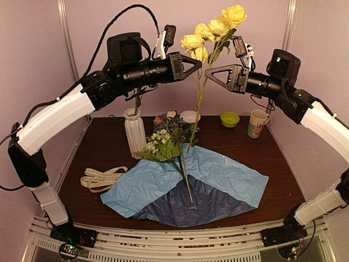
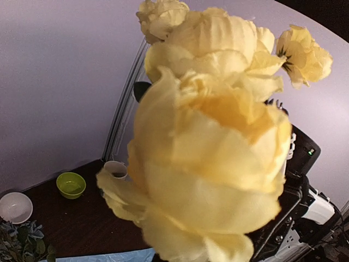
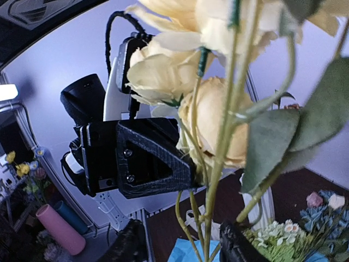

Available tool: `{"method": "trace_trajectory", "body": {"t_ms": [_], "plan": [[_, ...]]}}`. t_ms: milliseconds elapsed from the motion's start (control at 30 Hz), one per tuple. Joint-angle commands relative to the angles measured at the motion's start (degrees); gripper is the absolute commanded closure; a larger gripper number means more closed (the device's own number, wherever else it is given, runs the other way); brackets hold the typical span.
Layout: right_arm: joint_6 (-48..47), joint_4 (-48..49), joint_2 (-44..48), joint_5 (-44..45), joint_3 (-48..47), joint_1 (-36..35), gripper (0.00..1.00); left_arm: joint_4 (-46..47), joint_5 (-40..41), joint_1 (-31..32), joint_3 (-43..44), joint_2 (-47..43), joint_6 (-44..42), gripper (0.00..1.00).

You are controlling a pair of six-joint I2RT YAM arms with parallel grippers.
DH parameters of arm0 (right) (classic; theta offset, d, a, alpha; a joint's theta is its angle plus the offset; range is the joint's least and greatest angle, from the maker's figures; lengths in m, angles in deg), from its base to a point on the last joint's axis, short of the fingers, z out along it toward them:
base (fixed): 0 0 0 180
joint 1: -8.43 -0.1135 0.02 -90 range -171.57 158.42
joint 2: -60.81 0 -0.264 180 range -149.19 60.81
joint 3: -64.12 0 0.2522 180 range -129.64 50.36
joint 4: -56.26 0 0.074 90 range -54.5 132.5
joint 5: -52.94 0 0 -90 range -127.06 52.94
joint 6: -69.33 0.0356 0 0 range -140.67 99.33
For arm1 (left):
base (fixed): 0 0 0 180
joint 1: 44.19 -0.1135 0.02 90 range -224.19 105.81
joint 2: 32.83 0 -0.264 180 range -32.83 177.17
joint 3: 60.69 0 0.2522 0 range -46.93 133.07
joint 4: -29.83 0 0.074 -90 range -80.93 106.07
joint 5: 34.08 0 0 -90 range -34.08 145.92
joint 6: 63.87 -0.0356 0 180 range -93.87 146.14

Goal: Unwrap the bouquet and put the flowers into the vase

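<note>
The table carries one tall white ribbed ceramic vase (image 1: 134,131), one cream patterned mug (image 1: 258,123), one small lime-green bowl (image 1: 229,119), one small white bowl (image 1: 190,116), one looped cream ribbon (image 1: 101,177), one crinkled two-tone blue paper sheet (image 1: 229,177) and one loose bunch of mixed artificial flowers (image 1: 163,143). Above them is one branching stem of yellow fabric roses (image 1: 234,15).

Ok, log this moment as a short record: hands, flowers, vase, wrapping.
left hand: shut on the stem of the yellow flowers, held high
right hand: open, close beside that stem
vase: upright, left of the other flowers
other flowers: lying at the paper's far edge
paper: spread open and flat
ribbon: untied, lying left of the paper
</note>
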Motion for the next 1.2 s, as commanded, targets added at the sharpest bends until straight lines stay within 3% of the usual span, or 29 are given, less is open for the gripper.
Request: {"method": "trace_trajectory", "body": {"t_ms": [0, 300, 433, 600, 800, 1000, 1167], "plan": [[-4.3, -5.2, 5.0, 6.6, 1.0, -0.3, 0.39, 2.4, 2.2, -0.2, 1.2, -1.2, -2.0, 1.00], [-2.6, -8.3, 14.2, 15.4, 13.1, -0.3, 0.01, 0.7, 12.3, -1.3, 1.4, -6.7, -11.8, 1.00], [-2.6, -8.4, 18.3, 20.3, 18.2, -0.3, 0.00, 0.8, 17.4, -3.9, 2.7, -8.7, -17.0, 1.00], [-3.3, -9.1, 20.5, 23.2, 20.4, -0.3, 0.00, -1.5, 20.5, -10.7, 10.9, -7.7, -23.2, 1.00], [-3.8, -9.2, 21.0, 24.6, 20.3, -0.3, 0.00, -0.6, 14.4, -23.4, 18.8, -5.2, -22.8, 1.00], [-4.2, -10.1, 19.6, 24.4, 19.1, -0.3, 0.00, 3.7, 10.3, -29.7, 19.3, -3.4, -22.2, 1.00], [-4.0, -11.6, 17.5, 24.1, 16.9, -0.3, 0.00, 5.9, 8.0, -31.2, 15.9, -4.1, -20.6, 1.00]]}}
